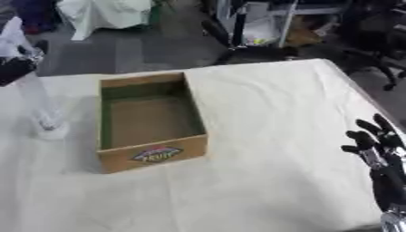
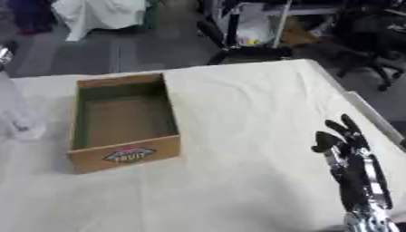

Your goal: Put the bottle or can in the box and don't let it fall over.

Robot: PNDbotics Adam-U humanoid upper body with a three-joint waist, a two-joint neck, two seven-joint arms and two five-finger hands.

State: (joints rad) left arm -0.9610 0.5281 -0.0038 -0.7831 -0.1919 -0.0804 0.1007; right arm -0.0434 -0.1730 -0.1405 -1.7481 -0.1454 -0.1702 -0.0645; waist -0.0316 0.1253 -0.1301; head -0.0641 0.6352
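Observation:
A clear plastic bottle [image 1: 38,102] stands upright on the table left of the box, its base [image 1: 51,131] on the cloth. My left hand [image 1: 16,69] comes in from the upper left and is curled round the bottle's top part. The open cardboard box [image 1: 151,156], green inside and with a fruit label on its front wall, sits at centre left with nothing in it. My right hand [image 2: 346,144] rests open at the lower right, fingers up, far from the box and the bottle.
A cream cloth covers the table [image 1: 277,136], whose right edge [image 2: 373,118] runs close to my right hand. Beyond the far edge are chairs, a rack and a white bag [image 1: 103,13] on the floor.

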